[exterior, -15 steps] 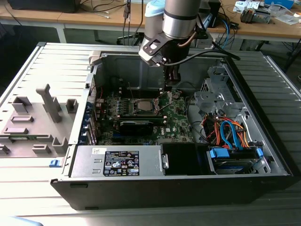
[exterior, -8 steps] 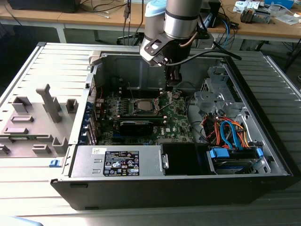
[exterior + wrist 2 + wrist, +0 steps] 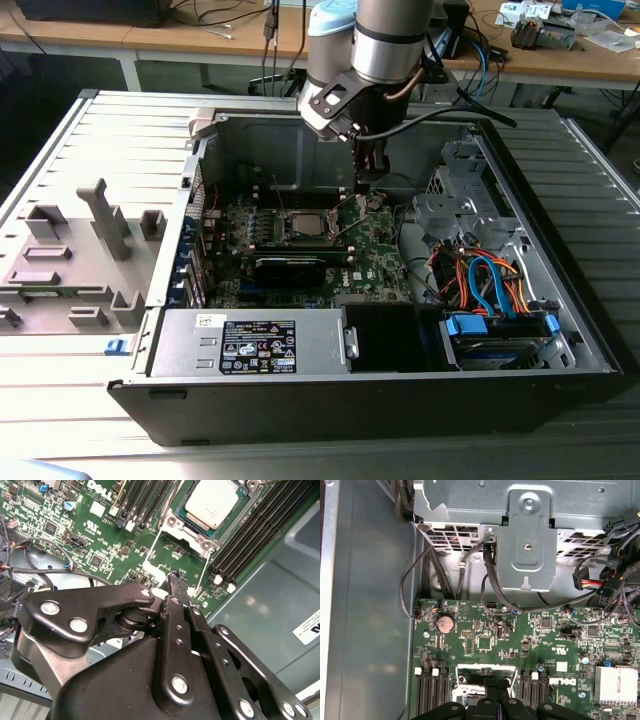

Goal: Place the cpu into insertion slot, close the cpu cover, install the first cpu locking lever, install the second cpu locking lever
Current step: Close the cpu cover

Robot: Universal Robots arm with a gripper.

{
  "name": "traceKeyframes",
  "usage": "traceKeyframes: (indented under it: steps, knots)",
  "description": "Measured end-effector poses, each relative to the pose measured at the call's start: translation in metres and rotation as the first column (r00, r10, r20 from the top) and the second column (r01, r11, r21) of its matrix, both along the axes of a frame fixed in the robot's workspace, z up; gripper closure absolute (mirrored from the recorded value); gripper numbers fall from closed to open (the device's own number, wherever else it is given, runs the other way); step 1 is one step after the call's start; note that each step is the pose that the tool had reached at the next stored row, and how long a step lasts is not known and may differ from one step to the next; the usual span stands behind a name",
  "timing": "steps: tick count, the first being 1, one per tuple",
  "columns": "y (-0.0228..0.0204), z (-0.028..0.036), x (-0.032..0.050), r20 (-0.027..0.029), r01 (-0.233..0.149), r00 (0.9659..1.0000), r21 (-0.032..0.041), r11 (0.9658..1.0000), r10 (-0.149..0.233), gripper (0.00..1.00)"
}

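Grey moulded fixtures [image 3: 105,215] stand at the exterior view's left, outside the open computer case [image 3: 560,300].

1. Location. On the green motherboard [image 3: 375,255], the cpu [image 3: 305,224] lies flat in the insertion slot [image 3: 284,226]. In the second wrist view, the cpu cover [image 3: 176,530] appears to be still open, swung away from the chip's metal top.
2. Pincer. The gripper [image 3: 372,185] hangs at about 2 o'clock from the cpu in the exterior view. It is near the cpu but not touching it. Its fingers [image 3: 176,615] are pressed together, and nothing is visible between them. The tips are just beside the free end of the open cpu cover. Contact with the cover cannot be confirmed.
3. Handling. The cpu is judged to be light, rigid and fragile on its underside. Hold it by opposite edges only. The cover is thin, springy sheet metal. Press it on the frame, not through the window. The lever is probably stiff and slippery. Engage it at its bent end.

Orange and blue cables [image 3: 490,280] lie at the exterior view's right.
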State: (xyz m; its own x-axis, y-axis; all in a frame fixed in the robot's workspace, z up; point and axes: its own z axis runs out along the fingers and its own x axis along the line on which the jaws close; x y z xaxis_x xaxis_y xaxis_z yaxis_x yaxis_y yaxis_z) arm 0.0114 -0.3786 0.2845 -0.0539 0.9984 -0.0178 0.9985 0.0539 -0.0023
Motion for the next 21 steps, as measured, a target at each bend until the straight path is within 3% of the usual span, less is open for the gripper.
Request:
traceKeyframes:
  steps: [5,21]
  knots:
    - [0.0000,-0.0024,0.0040,-0.0002,0.000,1.0000,0.0071,1.0000,0.000,0.89]
    - [0.0000,-0.0051,0.0113,-0.0002,0.000,1.0000,0.0075,1.0000,0.000,0.89]
